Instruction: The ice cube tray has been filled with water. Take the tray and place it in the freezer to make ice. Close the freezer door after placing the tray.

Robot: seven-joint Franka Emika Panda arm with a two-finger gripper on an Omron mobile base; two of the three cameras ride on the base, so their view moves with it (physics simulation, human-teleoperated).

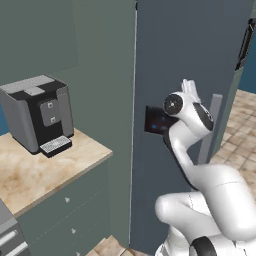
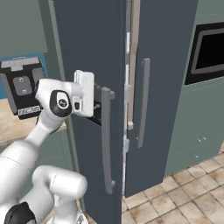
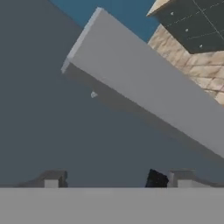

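The freezer door [image 2: 87,39] is a tall dark blue-grey panel with a black dispenser panel [image 1: 156,122] and a long grey bar handle [image 2: 106,144]. It stands a little ajar beside its twin. My gripper [image 2: 98,106] is up against the door at the top end of the handle. In the hand view the handle [image 3: 148,89] runs slantwise just ahead of my gripper [image 3: 116,179]. The fingertips [image 3: 52,178] stand wide apart, open, with nothing between them. The ice cube tray is out of view. The freezer's inside is hidden behind the door.
A dark coffee machine [image 1: 37,112] stands on the marble counter [image 1: 35,175] left of the fridge. The twin door's handle [image 2: 143,103] is just to the right. A black-windowed wall oven [image 2: 210,50] sits further right, above tiled floor [image 2: 183,197].
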